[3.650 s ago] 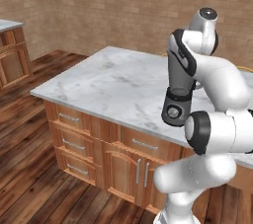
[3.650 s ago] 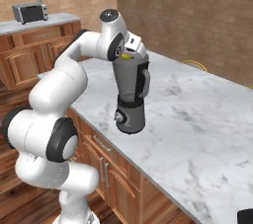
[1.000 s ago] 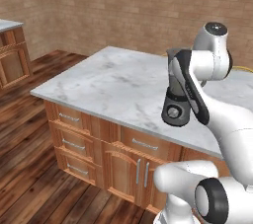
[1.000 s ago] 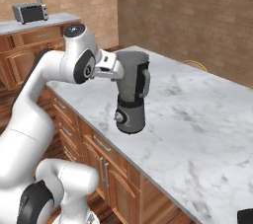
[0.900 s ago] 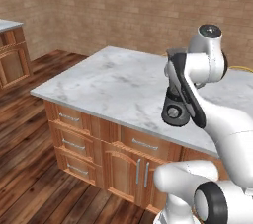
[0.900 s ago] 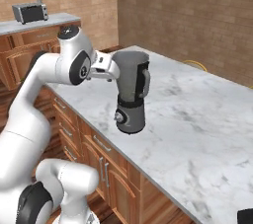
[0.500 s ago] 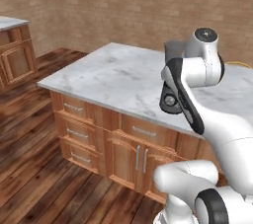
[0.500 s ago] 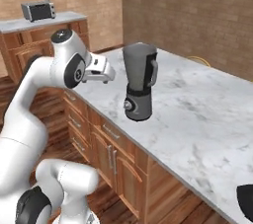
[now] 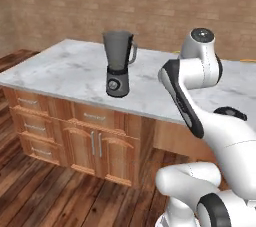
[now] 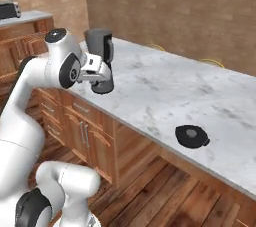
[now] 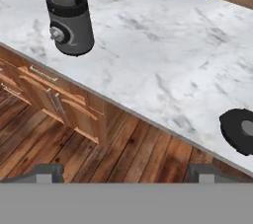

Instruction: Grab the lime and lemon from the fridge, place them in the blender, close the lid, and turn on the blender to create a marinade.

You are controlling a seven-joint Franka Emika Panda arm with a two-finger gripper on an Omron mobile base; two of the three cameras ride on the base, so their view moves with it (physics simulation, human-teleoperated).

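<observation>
The blender point(image 9: 118, 65) stands on the marble island counter point(image 9: 60, 73) near its front edge, its smoky jug uncovered. The black lid point(image 10: 191, 136) lies flat on the counter, well to the right of the blender point(image 10: 99, 46) and close to the front edge. My gripper point(image 10: 107, 74) hovers off the counter's front edge, level with the blender's base. In the hand view the blender point(image 11: 69, 16) sits top left and the lid point(image 11: 239, 130) at the right edge. The gripper point(image 11: 126, 174) is open with nothing between its tips. The fridge, lime and lemon are out of view.
Wooden drawers and cupboard doors point(image 9: 92, 141) run under the counter, above a plank floor point(image 11: 74, 149). Thin yellow loops point(image 10: 210, 62) lie at the counter's far edge by the brick wall. A second counter with a small appliance point(image 10: 7, 9) stands far left.
The base has moved, so the whole scene has shifted and the lid has come into view. The arm has drawn back from the blender jug to the counter's front edge, gripper now open.
</observation>
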